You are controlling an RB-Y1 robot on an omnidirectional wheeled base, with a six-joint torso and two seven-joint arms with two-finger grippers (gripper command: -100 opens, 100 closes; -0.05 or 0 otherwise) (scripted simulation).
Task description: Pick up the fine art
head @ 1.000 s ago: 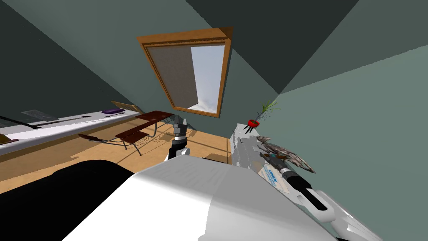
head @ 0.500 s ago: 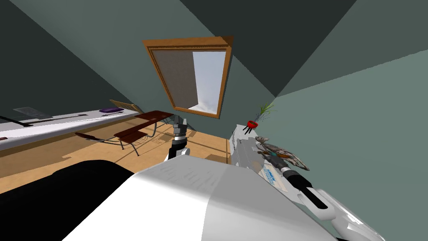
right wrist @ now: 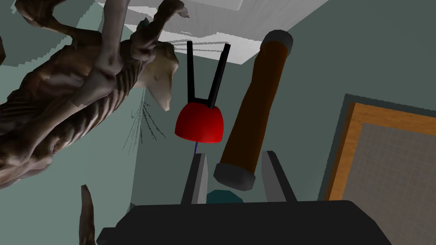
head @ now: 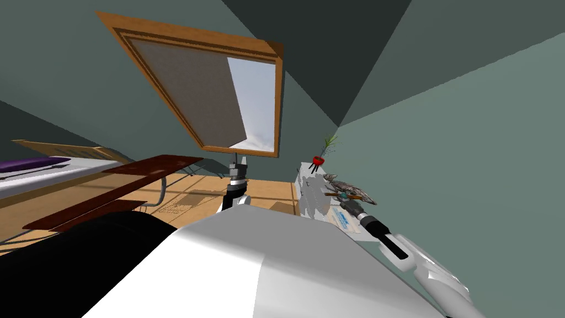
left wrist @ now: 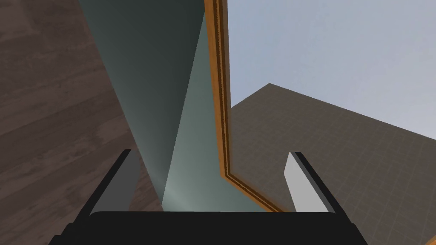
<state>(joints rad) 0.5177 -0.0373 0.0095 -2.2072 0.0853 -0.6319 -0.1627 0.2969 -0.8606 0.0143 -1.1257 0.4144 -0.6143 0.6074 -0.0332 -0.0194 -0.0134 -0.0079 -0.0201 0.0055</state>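
The fine art point(head: 346, 188) is a grey-brown bony creature figure on a white cabinet top point(head: 310, 194) to my right. In the right wrist view the figure point(right wrist: 85, 98) hangs close beside my gripper. A brown rod point(right wrist: 251, 106) with dark end caps lies next to it. My right gripper point(right wrist: 234, 176) has its fingers drawn in on either side of the rod's near end, not touching it. In the head view the right gripper point(head: 341, 197) sits just under the figure. My left gripper point(head: 237, 161) is held up in front of me, open and empty point(left wrist: 213, 183).
A red pot point(head: 317, 160) with a thin green plant stands on the cabinet's far end, just beyond the rod point(right wrist: 200, 123). A dark brown table point(head: 149, 165) and a bench point(head: 83, 212) stand on the wooden floor to the left. A wood-framed window point(head: 209, 94) is ahead.
My head view has swung and come closer, so the window and table look bigger and further left. The right gripper's fingers are still partly open, with the rod's end between them.
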